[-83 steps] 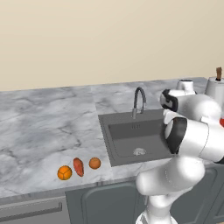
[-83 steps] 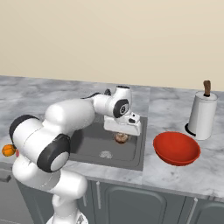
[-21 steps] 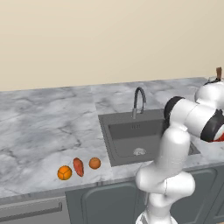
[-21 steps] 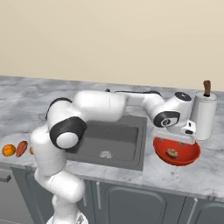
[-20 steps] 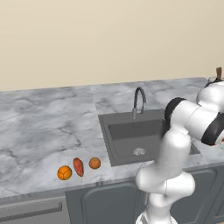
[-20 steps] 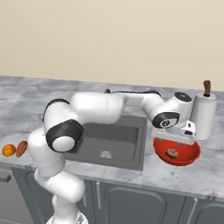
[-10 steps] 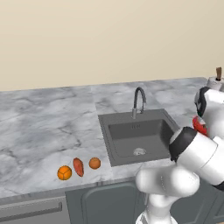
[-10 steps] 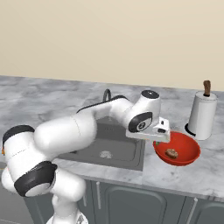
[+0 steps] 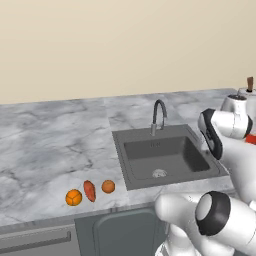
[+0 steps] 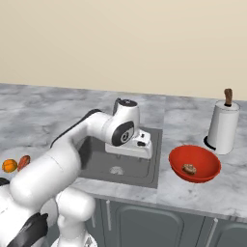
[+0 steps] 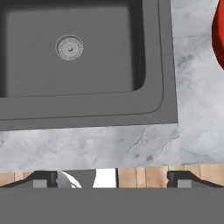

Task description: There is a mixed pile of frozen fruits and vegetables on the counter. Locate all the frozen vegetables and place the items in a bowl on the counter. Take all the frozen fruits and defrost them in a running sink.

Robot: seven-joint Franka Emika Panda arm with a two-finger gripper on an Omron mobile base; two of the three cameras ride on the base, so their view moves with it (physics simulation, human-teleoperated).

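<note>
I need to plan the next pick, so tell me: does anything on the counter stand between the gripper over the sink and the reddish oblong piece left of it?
One orange ball does. The open gripper hangs empty above the sink's front edge. The reddish oblong piece lies between two orange balls; one ball sits on its sink side.

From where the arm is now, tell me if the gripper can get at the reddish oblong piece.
Probably yes. The open gripper hangs over the sink, and the reddish oblong piece lies uncovered on the counter between two orange balls, which crowd it.

Glossy white arm (image 10: 72,149), dark grey joints
</note>
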